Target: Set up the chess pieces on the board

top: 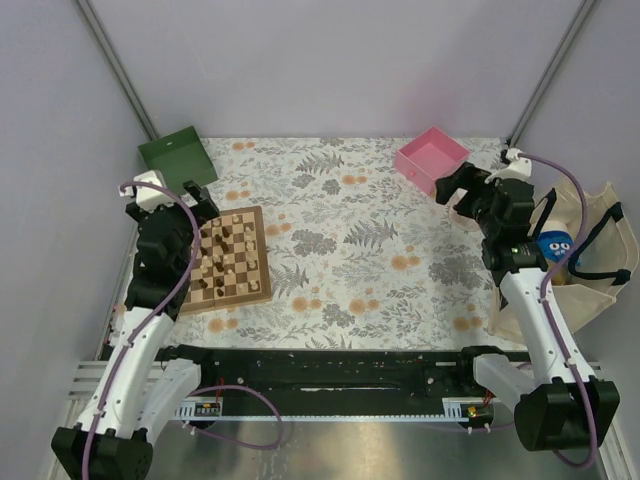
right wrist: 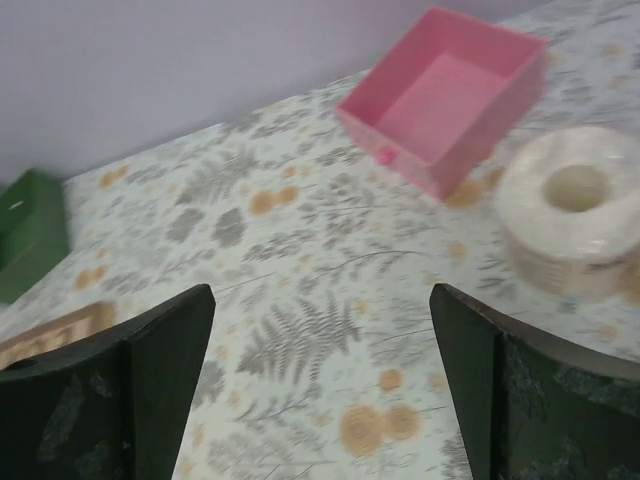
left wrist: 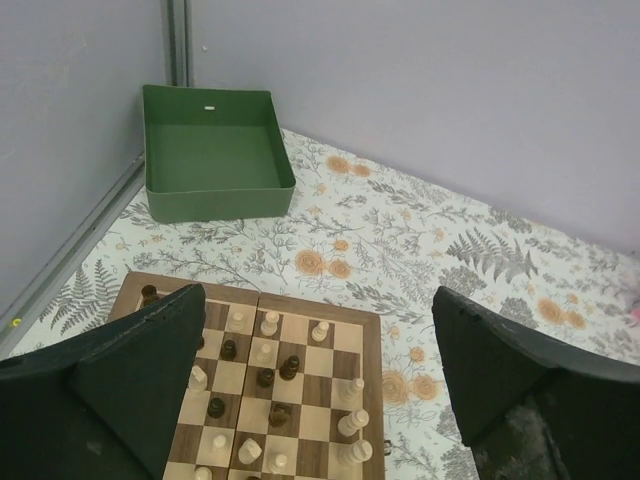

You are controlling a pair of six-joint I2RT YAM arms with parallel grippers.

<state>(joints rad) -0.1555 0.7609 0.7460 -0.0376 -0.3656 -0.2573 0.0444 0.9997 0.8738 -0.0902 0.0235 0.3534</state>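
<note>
The wooden chessboard (top: pixel 262 262) lies at the left of the floral cloth, with several dark and cream chess pieces (top: pixel 226 262) scattered on its squares. In the left wrist view the board (left wrist: pixel 372 350) shows below, with cream pieces (left wrist: pixel 352 422) along its right edge and dark pieces (left wrist: pixel 289 367) near the middle. My left gripper (top: pixel 196 196) hangs open and empty above the board's far left part; its fingers (left wrist: pixel 150 370) frame the board. My right gripper (top: pixel 456 190) is open and empty at the far right, beside the pink box.
A green box (top: pixel 178 155) stands at the back left, also in the left wrist view (left wrist: pixel 215 152). A pink box (top: pixel 432 158) stands at the back right (right wrist: pixel 447 93), with a white tape roll (right wrist: pixel 572 208) near it. A cloth bag (top: pixel 590 255) holds a blue item at the right edge.
</note>
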